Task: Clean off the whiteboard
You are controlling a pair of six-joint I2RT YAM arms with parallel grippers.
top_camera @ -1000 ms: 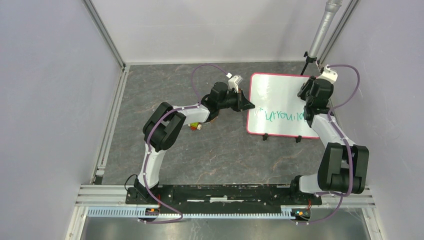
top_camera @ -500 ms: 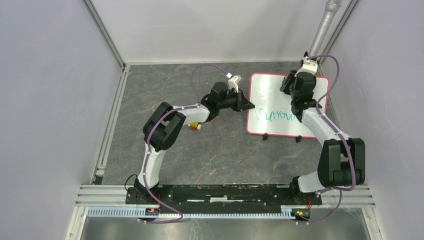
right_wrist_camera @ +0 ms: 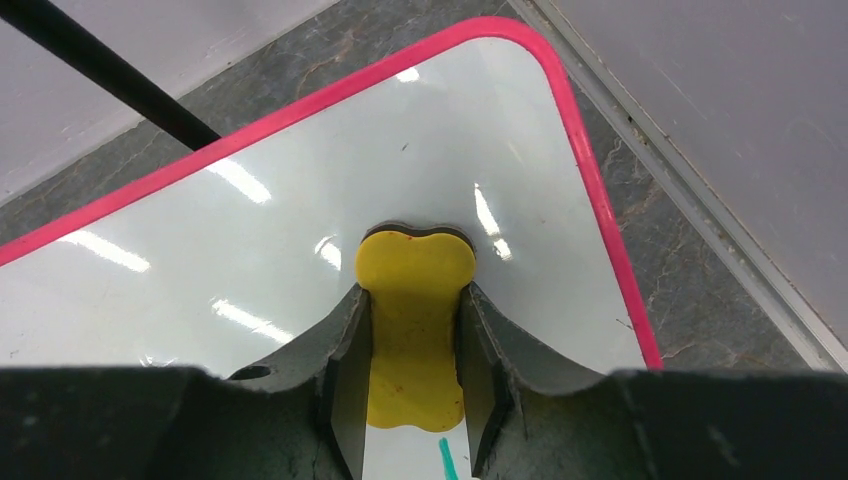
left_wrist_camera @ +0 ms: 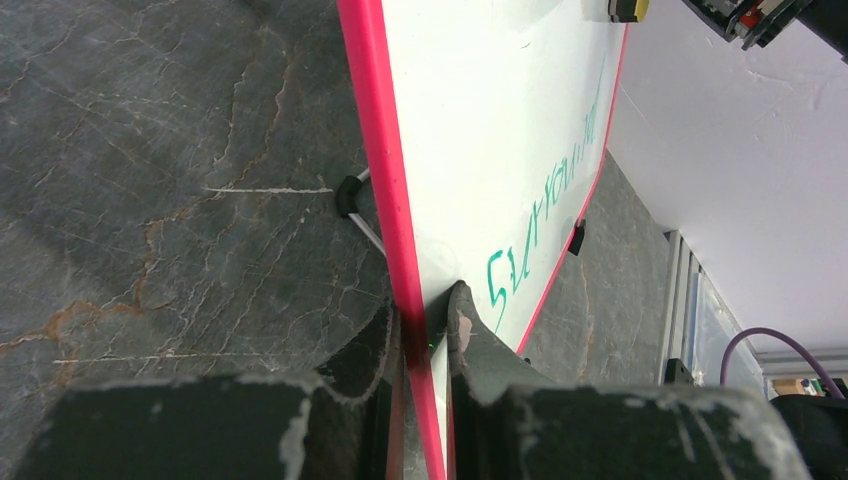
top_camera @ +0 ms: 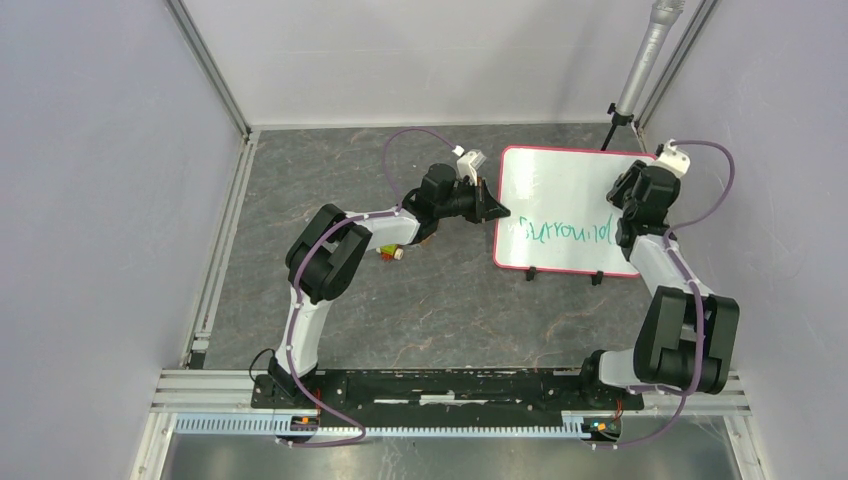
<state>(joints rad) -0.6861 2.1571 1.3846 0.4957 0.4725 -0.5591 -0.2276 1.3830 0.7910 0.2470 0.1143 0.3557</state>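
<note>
The whiteboard (top_camera: pixel 555 195), white with a pink-red frame, lies at the right of the table with green writing (top_camera: pixel 565 232) across its lower part. My left gripper (top_camera: pixel 497 212) is shut on its left edge; in the left wrist view the jaws (left_wrist_camera: pixel 425 312) pinch the pink frame of the whiteboard (left_wrist_camera: pixel 490 130). My right gripper (top_camera: pixel 628 195) is over the board's right side, shut on a yellow eraser (right_wrist_camera: pixel 415 270) that rests on the whiteboard (right_wrist_camera: pixel 300 200) near its rounded corner. A green stroke (right_wrist_camera: pixel 447 460) shows just in front of the eraser.
A black stand leg (right_wrist_camera: pixel 100 70) below a grey pole (top_camera: pixel 640 60) runs past the board's far corner. A small coloured object (top_camera: pixel 390 253) lies under my left arm. Two black feet (top_camera: pixel 532 274) stick out at the board's near edge. The right wall stands close.
My right gripper swung with the eraser from the board's right side to its top middle and back right, uncovering all the green writing. My left gripper has not moved.
</note>
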